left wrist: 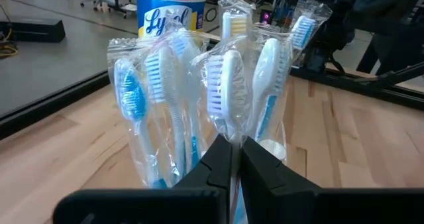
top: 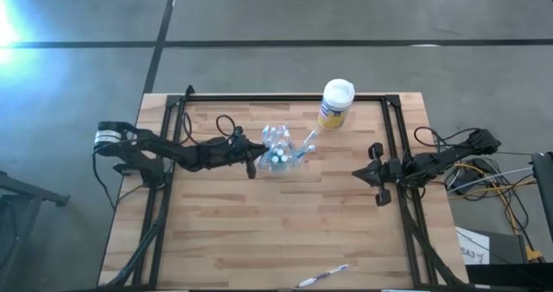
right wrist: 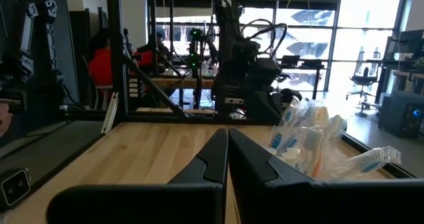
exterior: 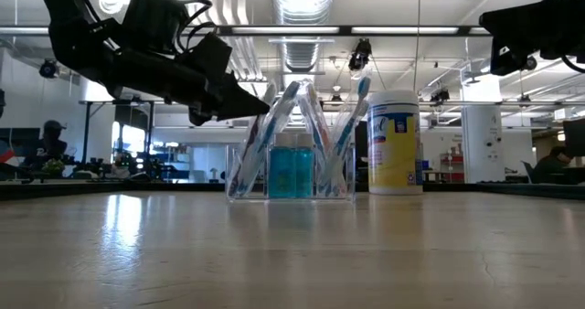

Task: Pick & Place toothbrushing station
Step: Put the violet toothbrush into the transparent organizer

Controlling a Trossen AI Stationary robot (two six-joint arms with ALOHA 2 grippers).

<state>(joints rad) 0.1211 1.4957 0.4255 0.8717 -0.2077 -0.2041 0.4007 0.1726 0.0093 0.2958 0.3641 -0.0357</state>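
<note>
A wrapped toothbrush [top: 321, 276] lies alone at the near edge of the table [top: 225, 240]. Further in, toward the back middle, stands the clear toothbrush holder [top: 278, 156], full of wrapped brushes. The left gripper [top: 252, 162] is right beside the holder, on its left side, with its tips just at the wall. Its fingers [left wrist: 222, 168] are pressed together on the handle of a wrapped brush in the holder. The right gripper [top: 378, 176] waits well apart at the right edge, also pinched together but empty. Behind the holder, near the back rail, stands a yellow canister [top: 335, 104] with white lid.
</note>
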